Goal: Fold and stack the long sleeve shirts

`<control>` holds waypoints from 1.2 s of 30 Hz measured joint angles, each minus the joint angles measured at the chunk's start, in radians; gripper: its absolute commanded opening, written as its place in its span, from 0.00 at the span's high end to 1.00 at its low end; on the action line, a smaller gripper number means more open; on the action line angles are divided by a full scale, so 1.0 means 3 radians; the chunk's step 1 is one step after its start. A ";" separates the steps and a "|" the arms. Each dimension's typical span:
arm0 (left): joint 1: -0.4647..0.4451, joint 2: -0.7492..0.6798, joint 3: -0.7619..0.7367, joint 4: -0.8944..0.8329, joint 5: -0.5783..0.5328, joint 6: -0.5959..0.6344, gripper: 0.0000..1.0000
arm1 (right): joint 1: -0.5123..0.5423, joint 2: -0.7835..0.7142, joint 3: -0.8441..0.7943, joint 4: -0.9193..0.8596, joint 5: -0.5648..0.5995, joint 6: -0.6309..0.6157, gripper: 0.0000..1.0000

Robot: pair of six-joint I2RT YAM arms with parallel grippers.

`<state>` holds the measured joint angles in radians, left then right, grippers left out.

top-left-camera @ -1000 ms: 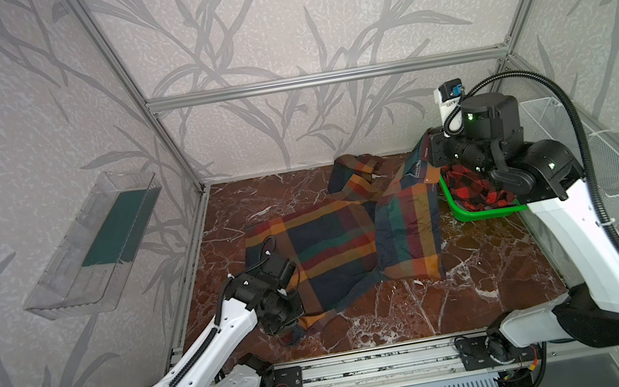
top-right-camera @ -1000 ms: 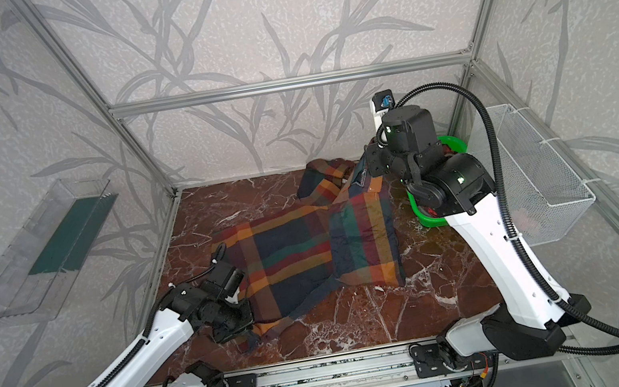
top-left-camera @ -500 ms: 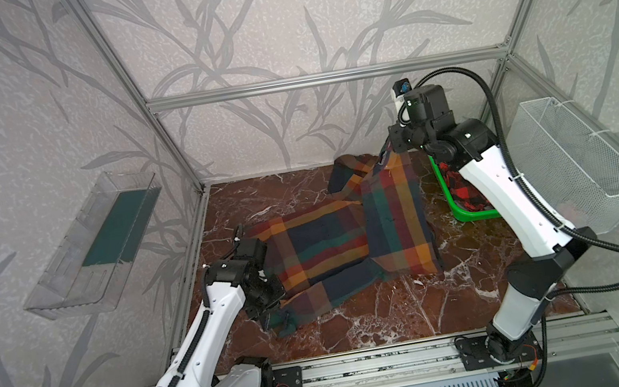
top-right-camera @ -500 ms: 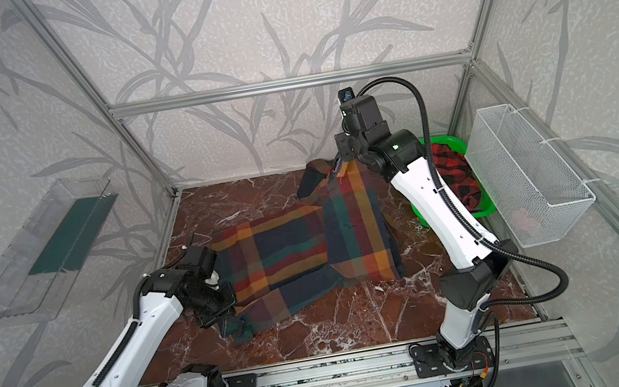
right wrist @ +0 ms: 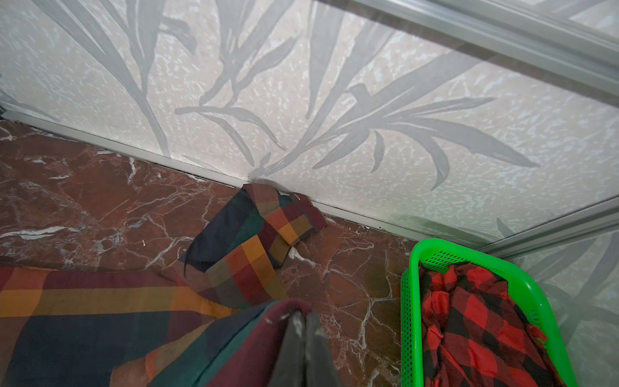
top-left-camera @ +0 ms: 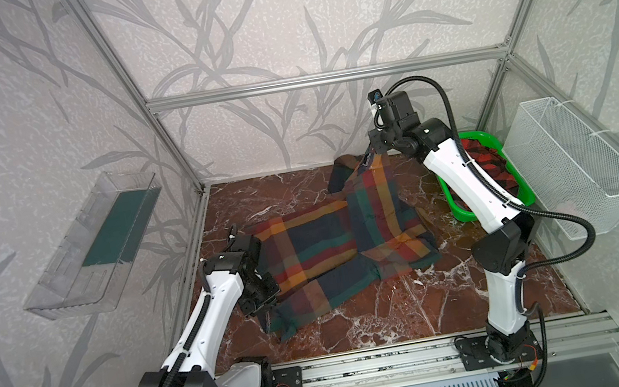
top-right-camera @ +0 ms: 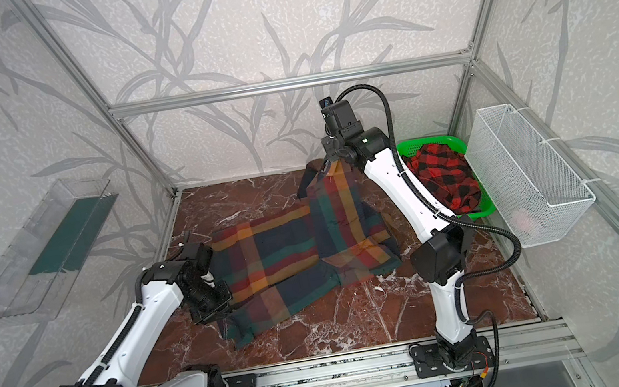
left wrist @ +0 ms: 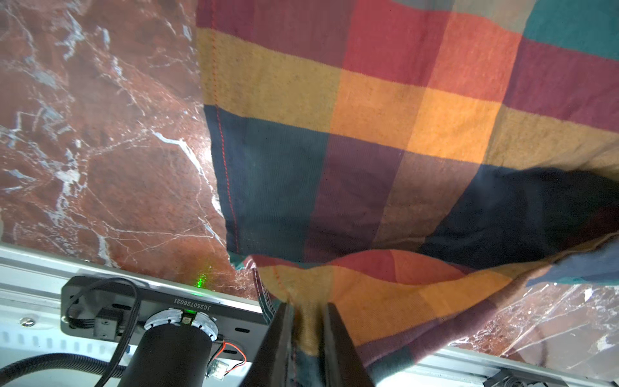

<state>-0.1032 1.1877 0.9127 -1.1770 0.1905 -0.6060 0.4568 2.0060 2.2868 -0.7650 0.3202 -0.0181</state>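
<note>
Now the block-plaid shirt (top-left-camera: pixel 329 250) runs lengthwise from hand to hand
Left hand (left wrist: pixel 308 308) pinches its near hem, right hand (right wrist: pixel 304 314) clamps its raised far end

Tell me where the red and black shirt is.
The red and black shirt lies bunched in the green basket, far right corner in both top views, beside the wire basket.

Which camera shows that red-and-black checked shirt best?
A top view: the red-and-black shirt lies heaped in the green basket, nearly unobstructed. In a top view the right arm crosses the shirt, hiding much. The right wrist view crops the shirt at the frame's edge; the left wrist view misses it.
</note>
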 measured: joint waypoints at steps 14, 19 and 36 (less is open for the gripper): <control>0.0098 0.0238 0.0371 -0.0034 -0.0107 0.0050 0.73 | -0.0011 0.0978 0.1039 0.0001 -0.0084 -0.0135 1.00; 0.0102 -0.0120 0.0421 -0.0052 0.0018 0.0037 0.64 | -0.0015 0.1211 0.1067 -0.0132 -0.0205 -0.0130 1.00; -0.1222 -0.0445 -0.0120 0.0406 0.0186 -0.0903 0.61 | 0.0046 0.1157 0.1292 -0.0642 -0.0371 0.0042 0.42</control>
<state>-0.4698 1.0542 0.8768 -1.0554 0.2462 -0.8768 0.4706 2.3531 2.6743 -0.9577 0.2089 -0.0055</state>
